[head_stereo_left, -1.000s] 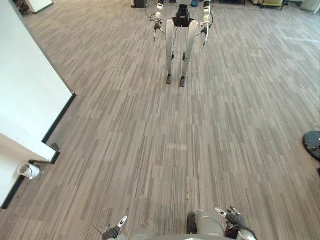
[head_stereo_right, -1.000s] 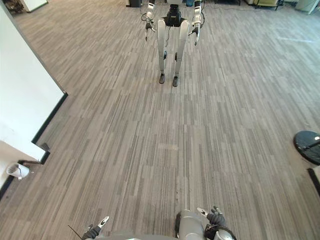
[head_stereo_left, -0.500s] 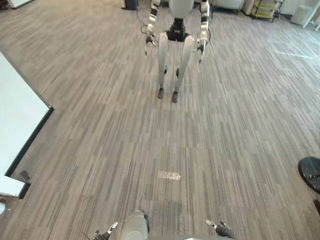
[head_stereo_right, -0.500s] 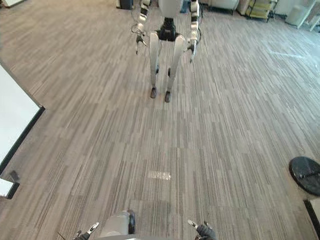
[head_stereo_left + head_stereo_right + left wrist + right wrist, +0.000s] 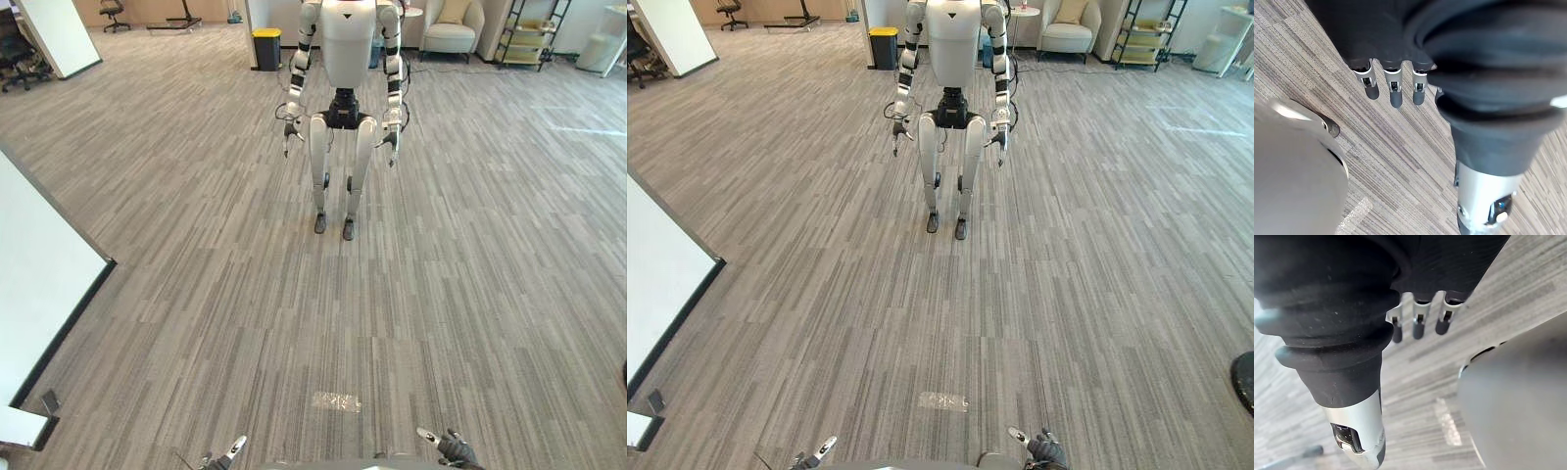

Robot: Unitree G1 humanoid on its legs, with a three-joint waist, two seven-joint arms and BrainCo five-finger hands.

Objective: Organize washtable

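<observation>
My left hand [image 5: 223,457] hangs low at the bottom edge of the eye views, left of centre. In its wrist view its fingers [image 5: 1393,90] point straight down over the grey striped floor and hold nothing. My right hand [image 5: 453,450] hangs at the bottom edge, right of centre. Its fingers [image 5: 1418,323] are likewise relaxed and empty above the floor.
Another humanoid robot [image 5: 343,108] stands a few steps ahead, facing me. A white panel [image 5: 39,284] with a dark base runs along the left. A yellow bin [image 5: 265,47], an armchair [image 5: 449,24] and a shelf [image 5: 534,34] stand at the back. A pale tape patch [image 5: 336,400] marks the floor.
The whole picture has shifted: the camera has lifted, so the other robot's torso and the room's back wall have come into view. Both hands stay low and empty.
</observation>
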